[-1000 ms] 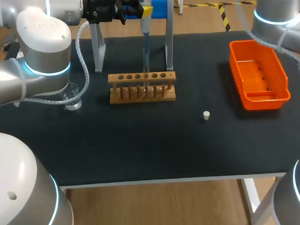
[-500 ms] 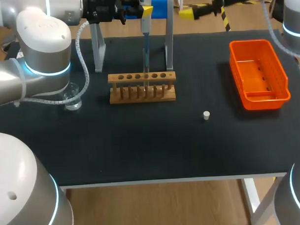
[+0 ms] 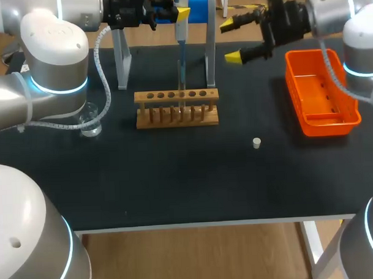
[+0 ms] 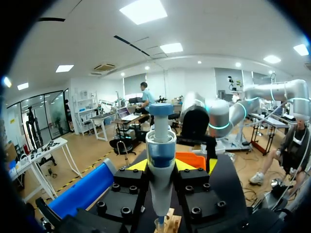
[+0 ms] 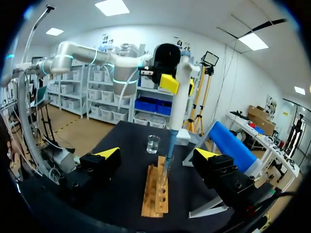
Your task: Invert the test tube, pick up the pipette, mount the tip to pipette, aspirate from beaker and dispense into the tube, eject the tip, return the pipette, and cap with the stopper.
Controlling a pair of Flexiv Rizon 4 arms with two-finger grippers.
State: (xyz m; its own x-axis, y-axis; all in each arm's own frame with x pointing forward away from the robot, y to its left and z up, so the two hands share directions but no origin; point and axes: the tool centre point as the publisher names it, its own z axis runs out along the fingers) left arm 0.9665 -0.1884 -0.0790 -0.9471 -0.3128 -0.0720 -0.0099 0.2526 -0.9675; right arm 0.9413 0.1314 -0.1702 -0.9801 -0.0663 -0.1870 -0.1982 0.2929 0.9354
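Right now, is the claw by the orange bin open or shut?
Open. The right claw has its yellow-tipped fingers spread wide, and nothing is gripped between them; the test tube rack lies ahead, untouched.

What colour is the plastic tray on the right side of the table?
Orange. The tray shows best in the head view.
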